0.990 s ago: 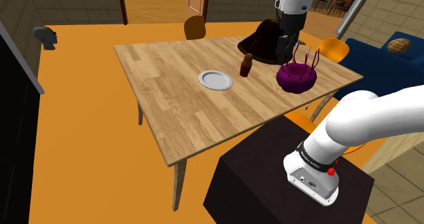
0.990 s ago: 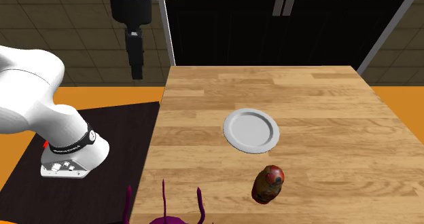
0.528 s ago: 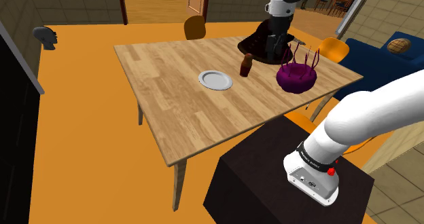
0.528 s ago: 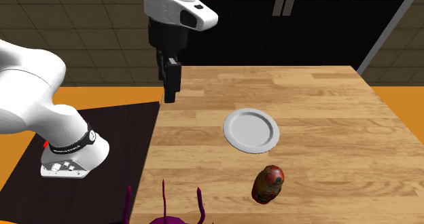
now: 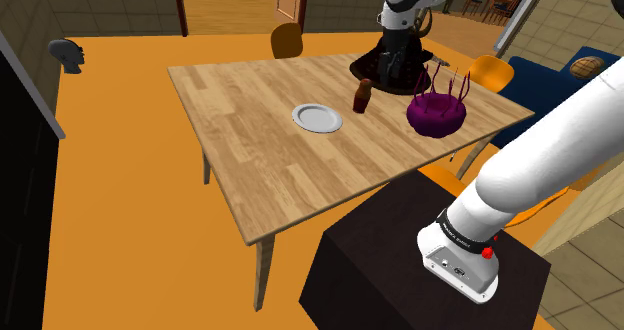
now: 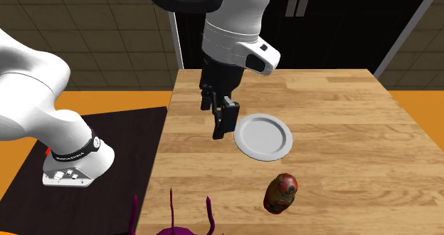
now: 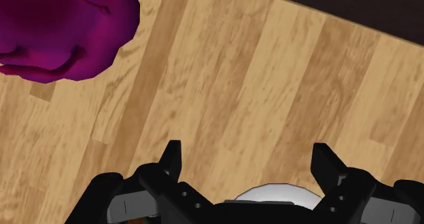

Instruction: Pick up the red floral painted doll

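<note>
Red-brown painted doll (image 5: 362, 96) stands on the wooden table (image 5: 250, 128) in the shoulder view, near a white plate (image 5: 317, 117). In the second exterior view the gripper (image 6: 223, 127) hangs above the table at the plate's edge, apart from the doll. In the wrist view its fingers (image 7: 171, 161) stand apart over bare wood.

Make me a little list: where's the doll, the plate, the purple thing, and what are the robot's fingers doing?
doll: red, painted, standing on the wooden table, nothing touching it
plate: grey, lying flat on the table, close to the doll
purple thing: spiky on top, on the table, apart from the doll
fingers: open, holding nothing, hanging over the table beside the plate
doll picked up: not yet
</note>
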`<state>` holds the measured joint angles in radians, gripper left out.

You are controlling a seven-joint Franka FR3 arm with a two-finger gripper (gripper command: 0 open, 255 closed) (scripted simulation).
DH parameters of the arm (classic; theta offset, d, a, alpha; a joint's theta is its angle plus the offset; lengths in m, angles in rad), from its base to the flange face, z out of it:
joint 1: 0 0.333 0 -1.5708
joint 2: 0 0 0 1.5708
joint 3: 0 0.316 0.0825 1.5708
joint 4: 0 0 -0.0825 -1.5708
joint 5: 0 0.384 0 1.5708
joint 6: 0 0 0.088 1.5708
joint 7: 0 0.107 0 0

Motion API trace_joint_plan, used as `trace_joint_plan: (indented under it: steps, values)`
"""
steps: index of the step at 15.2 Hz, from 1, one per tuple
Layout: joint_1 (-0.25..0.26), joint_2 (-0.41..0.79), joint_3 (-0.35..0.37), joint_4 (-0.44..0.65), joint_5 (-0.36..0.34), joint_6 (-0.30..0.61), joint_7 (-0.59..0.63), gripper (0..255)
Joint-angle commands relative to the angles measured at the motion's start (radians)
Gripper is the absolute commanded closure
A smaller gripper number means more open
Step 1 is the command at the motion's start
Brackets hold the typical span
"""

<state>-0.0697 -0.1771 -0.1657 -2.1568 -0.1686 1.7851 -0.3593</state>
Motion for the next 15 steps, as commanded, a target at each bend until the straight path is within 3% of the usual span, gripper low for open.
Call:
trace_joint_plan:
  steps: [1, 8, 15]
  values:
    - [-0.008, 0.078, -0.017, 0.062, 0.01, 0.015, -0.03, 0]
    - [-0.053, 0.357, -0.058, 0.308, 0.069, 0.039, -0.137, 0]
    - [-0.124, 0.658, -0.066, 0.642, 0.141, -0.009, -0.228, 0]
